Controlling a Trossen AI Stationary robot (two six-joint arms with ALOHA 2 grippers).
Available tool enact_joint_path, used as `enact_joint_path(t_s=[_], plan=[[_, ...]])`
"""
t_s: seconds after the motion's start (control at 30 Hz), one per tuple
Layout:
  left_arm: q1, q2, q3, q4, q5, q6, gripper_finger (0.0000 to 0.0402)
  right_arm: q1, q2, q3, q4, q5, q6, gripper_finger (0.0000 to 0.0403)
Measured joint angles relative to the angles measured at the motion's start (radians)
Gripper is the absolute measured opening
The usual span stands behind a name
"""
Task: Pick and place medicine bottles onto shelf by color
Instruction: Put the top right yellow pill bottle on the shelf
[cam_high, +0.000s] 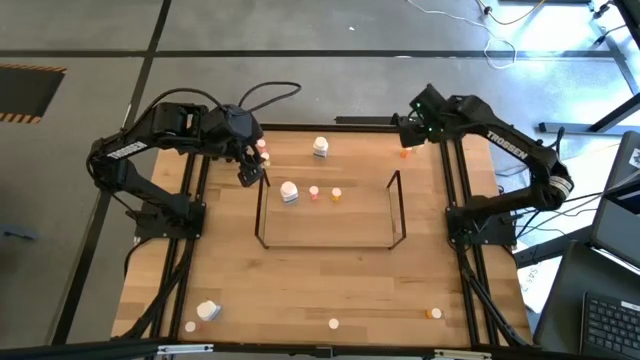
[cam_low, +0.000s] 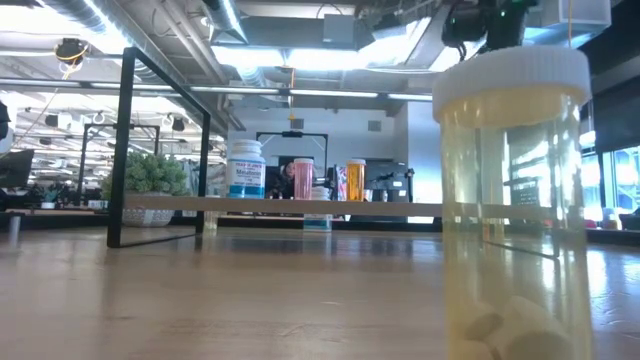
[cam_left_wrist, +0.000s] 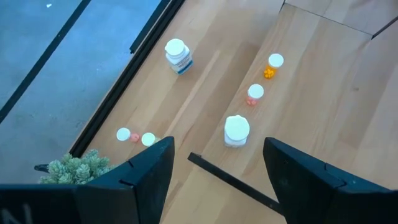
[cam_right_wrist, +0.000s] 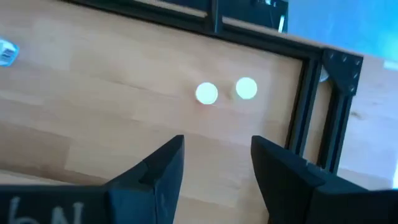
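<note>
The shelf (cam_high: 330, 215), a black wire rack with a wooden base, stands mid-table. On it stand a white bottle (cam_left_wrist: 237, 130), a pink one (cam_left_wrist: 255, 93) and an orange one (cam_left_wrist: 273, 62). Another white bottle (cam_high: 320, 148) stands on the table beyond the shelf. My left gripper (cam_left_wrist: 217, 168) hangs open above the shelf's far left corner (cam_high: 250, 172). My right gripper (cam_right_wrist: 217, 162) is open above the table's far right corner (cam_high: 410, 130), over two small white-capped bottles (cam_right_wrist: 206, 93) standing there.
Two small bottles (cam_left_wrist: 124, 134) and a green plant (cam_left_wrist: 74, 168) sit at the far left edge. Near the front edge lie a white bottle (cam_high: 207, 311) and small ones (cam_high: 333, 323), an orange one (cam_high: 433, 313). A cream bottle (cam_low: 515, 200) stands close to the low camera.
</note>
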Motion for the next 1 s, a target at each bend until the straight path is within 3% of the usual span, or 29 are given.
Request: enact_joint_path(t_s=[0.53, 1.0], plan=[[0.000, 0.000, 0.000, 0.003, 0.001, -0.001, 0.0241, -0.251, 0.289, -0.001, 0.055, -0.129, -0.082, 0.0187], [0.000, 0.000, 0.000, 0.002, 0.001, 0.000, 0.0241, -0.301, 0.407, -0.001, 0.135, -0.174, -0.088, 0.0187]])
